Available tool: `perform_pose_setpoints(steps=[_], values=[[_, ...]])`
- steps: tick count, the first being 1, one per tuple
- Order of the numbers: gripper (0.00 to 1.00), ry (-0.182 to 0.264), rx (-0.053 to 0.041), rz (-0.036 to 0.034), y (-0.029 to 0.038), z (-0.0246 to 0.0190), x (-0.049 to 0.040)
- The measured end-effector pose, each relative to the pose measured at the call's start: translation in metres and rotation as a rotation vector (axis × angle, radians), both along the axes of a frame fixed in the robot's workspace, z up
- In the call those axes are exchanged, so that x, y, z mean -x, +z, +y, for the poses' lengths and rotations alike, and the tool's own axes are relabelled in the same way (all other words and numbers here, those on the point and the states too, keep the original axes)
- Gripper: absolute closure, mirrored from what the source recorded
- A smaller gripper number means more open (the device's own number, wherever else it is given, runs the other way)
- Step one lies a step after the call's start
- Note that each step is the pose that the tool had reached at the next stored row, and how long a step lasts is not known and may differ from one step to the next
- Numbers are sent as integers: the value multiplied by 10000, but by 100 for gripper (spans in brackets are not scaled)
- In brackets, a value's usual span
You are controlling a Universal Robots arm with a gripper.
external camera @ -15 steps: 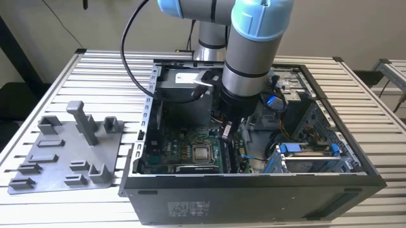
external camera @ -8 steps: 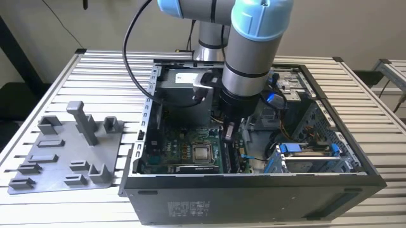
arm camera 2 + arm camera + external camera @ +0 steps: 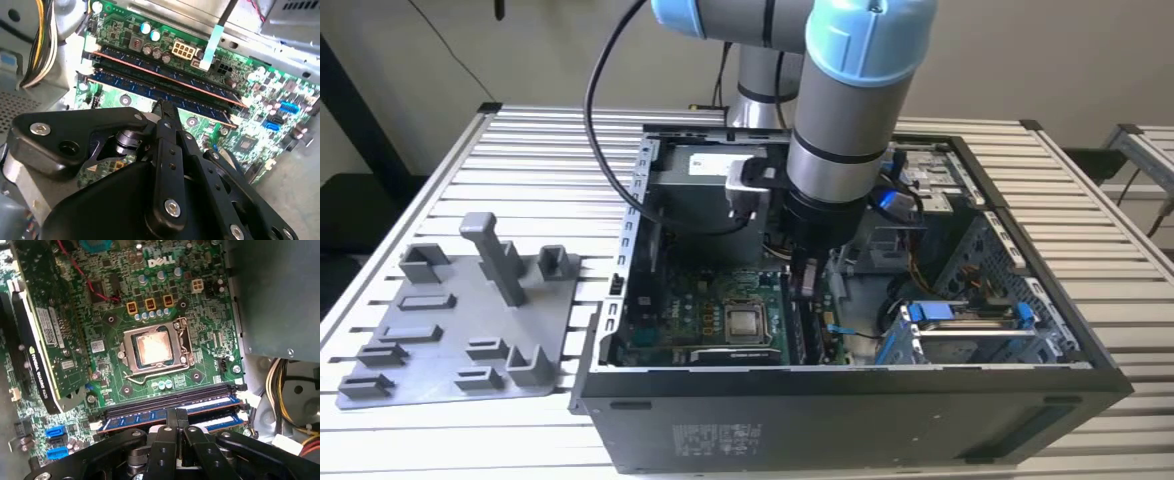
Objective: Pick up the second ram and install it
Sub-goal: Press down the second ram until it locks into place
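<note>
Item: robot arm (image 3: 847, 110), grey with pale blue joints, reaching down into an open computer case (image 3: 854, 400) that is lying on a slatted metal desk (image 3: 467, 440).

Pincer (image 3: 176, 416): black, sitting low over the memory slots of the green motherboard (image 3: 165, 305). Its fingertips (image 3: 170, 415) are drawn close together, pressing on the top edge of the second ram (image 3: 150, 416); they are not pinching the stick, only bearing on it.

Second ram: dark blue board, lying lengthwise in a slot, parallel to and just beside another memory stick (image 3: 165, 75). In the second wrist view the second ram (image 3: 200, 107) is running across the board directly ahead of the pincer (image 3: 162, 107).

Processor socket (image 3: 152, 350): bare metal lid showing, located just beyond the slots.

Graphics card (image 3: 37, 335): standing upright at one side of the board.

Grey plastic tray (image 3: 460, 330): resting on the desk at the exterior view's left, well apart from the pincer, upright posts rising from it.
</note>
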State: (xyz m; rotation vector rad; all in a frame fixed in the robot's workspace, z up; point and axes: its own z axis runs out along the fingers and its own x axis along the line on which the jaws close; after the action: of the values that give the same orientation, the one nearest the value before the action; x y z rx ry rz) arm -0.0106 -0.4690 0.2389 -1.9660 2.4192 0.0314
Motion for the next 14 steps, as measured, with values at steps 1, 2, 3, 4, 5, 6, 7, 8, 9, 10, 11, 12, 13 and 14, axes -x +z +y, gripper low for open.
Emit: perform_pose_setpoints(steps=[1, 2, 3, 4, 5, 6, 7, 8, 9, 10, 11, 12, 13, 14], values=[[89, 123, 1, -1, 0, 0, 1], [89, 252, 2, -1, 0, 0, 2], [89, 396, 2, -2, 0, 0, 2], [89, 565, 2, -5, -1, 0, 3], [89, 724, 1, -9, -2, -1, 3], [89, 886, 2, -12, -2, -1, 3], [89, 1067, 2, -18, -2, 0, 3], [89, 1227, 1, -25, -3, 0, 3], [89, 1248, 1, -26, -3, 0, 3], [89, 1251, 0, -27, -3, 0, 3], [89, 1253, -4, -29, -4, 0, 1], [89, 1253, -16, -31, -11, -1, 0], [89, 1252, -16, -31, -29, -1, 0], [89, 1252, -12, -28, -45, -2, 0]])
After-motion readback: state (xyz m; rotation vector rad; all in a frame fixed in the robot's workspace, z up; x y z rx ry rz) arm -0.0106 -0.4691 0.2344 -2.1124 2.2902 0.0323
